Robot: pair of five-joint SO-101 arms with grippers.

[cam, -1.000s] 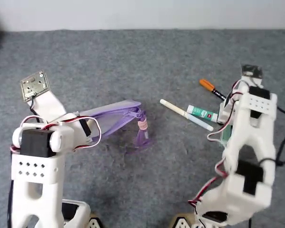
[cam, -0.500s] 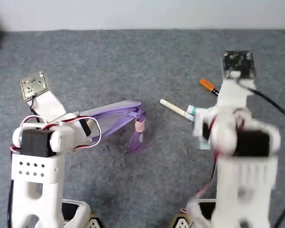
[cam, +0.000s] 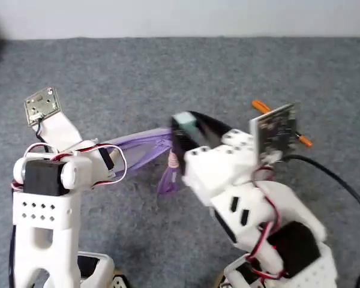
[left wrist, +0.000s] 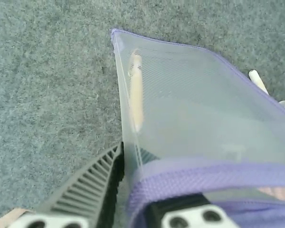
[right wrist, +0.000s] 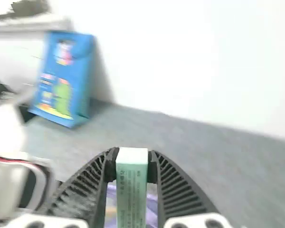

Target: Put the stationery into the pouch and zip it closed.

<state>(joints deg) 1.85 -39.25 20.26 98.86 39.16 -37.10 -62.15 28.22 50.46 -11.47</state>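
Observation:
A translucent purple pouch (cam: 141, 147) is held off the grey mat by my left gripper (cam: 108, 159), which is shut on its zipper edge (left wrist: 204, 173). A beige pencil (left wrist: 135, 92) lies inside the pouch (left wrist: 194, 114). My right gripper (cam: 183, 127) hovers over the pouch's open end, shut on a green-and-white stick (cam: 183, 122). In the right wrist view the stick (right wrist: 130, 190) sits between the two black fingers (right wrist: 88, 183). An orange marker (cam: 261, 107) lies on the mat behind the right arm. A white pen (left wrist: 257, 80) shows past the pouch.
The pouch's purple zipper tassel (cam: 167, 179) hangs down onto the mat. A blue box (right wrist: 64, 78) stands against the white wall behind the table. The right arm's body (cam: 258, 216) covers the mat's front right.
The right arm lifted the green-and-white stick off the mat at the right and swung it left to the pouch's open end. The left arm stayed put with the pouch.

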